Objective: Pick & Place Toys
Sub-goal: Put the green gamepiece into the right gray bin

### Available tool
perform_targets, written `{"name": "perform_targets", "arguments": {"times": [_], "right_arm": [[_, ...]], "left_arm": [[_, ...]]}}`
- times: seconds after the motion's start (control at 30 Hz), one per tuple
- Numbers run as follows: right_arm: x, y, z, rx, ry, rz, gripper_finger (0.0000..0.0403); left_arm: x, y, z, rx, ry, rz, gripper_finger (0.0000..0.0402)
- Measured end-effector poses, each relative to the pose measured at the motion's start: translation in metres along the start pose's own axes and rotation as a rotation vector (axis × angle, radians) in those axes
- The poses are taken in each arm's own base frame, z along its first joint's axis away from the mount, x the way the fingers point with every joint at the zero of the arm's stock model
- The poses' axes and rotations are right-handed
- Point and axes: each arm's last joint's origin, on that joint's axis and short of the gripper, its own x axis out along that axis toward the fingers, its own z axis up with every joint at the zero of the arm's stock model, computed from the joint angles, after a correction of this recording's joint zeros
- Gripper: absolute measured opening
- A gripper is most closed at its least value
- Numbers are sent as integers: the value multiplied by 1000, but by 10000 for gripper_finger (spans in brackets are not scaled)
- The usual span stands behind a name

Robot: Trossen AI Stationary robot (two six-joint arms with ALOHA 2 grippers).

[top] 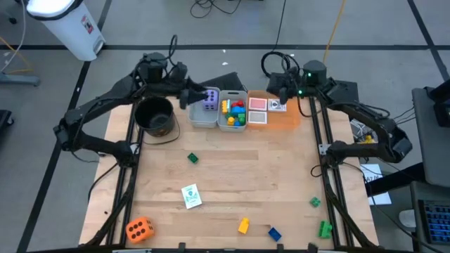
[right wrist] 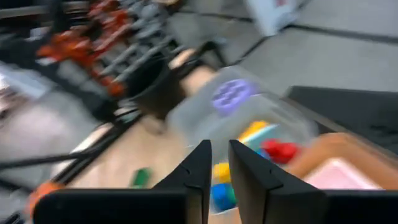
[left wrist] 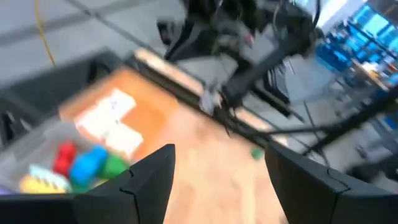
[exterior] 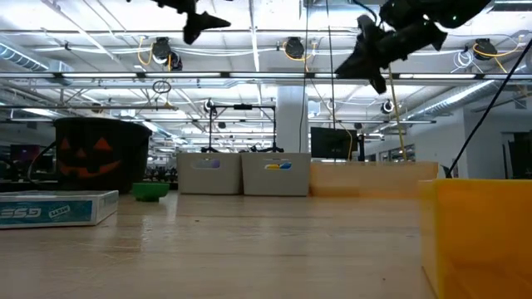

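Left gripper [left wrist: 217, 180]: hanging above the far edge of the tabletop [top: 225, 190], over the left grey bin [top: 204, 116]; its fingers [left wrist: 152, 180] are standing well apart with nothing between them.
Right gripper [right wrist: 216, 174]: hovering over the flat orange tray [top: 285, 118] at the far right; its fingers [right wrist: 196, 171] are sitting nearly together, a thin gap showing, gripping nothing.
Purple die [top: 210, 101]: lying in the left grey bin.
Sorted bricks [top: 235, 112]: red, yellow, blue and green pieces are piling in the right grey bin [top: 232, 125], which is touching the left one.
Picture cards on tray [top: 259, 109]: two reddish cards are lying one behind the other on the tray's left part, with a pale card [top: 276, 105] just beside them under the right arm.
Loose card [top: 191, 196]: lying flat on the near-left part of the tabletop, green mark facing up.
Orange die [top: 138, 229]: sitting at the near-left corner.
Green brick, centre-left [top: 193, 159]: lying alone on bare wood.
Yellow brick [top: 243, 225]: lying near the front edge, with a blue brick [top: 274, 233] just beside it.
Green bricks, right side [top: 324, 228]: one is sitting by the right rail at the front; a smaller one [top: 315, 202] is lying near it, farther back.
Black pumpkin bucket [top: 155, 117]: standing upright left of the bins.
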Motion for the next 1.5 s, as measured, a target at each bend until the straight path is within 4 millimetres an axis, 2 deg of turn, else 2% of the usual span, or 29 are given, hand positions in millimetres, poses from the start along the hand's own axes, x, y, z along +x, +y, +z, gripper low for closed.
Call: {"name": "perform_targets", "arguments": {"times": [0.2, 0.3, 0.47, 0.6, 0.8, 0.93, 1.13, 1.33, 1.5], "right_arm": [[10, 45, -15, -47, 88, 208, 64], [17, 67, -26, -81, 140, 289, 72], [33, 98, -47, -140, 186, 298, 93], [46, 116, -64, -160, 217, 276, 132], [76, 126, -90, -101, 311, 278, 220], [98, 130, -107, -84, 352, 294, 277], [123, 137, -119, 21, 320, 341, 330], [129, 143, -127, 60, 322, 342, 340], [127, 145, -138, 37, 321, 195, 333]], "left_arm": [[-17, -14, -29, -82, 230, 59, 257], [-14, -23, -45, -79, 348, 144, 257], [-9, -40, -66, -26, 492, 248, 257], [-1, -56, -78, 52, 557, 250, 257], [-4, -68, -94, 246, 674, 291, 257], [1, -64, -112, 356, 761, 247, 257], [13, -40, -157, 437, 919, 196, 257], [29, -19, -196, 578, 906, 126, 257], [37, -9, -215, 711, 857, 10, 257]]}}
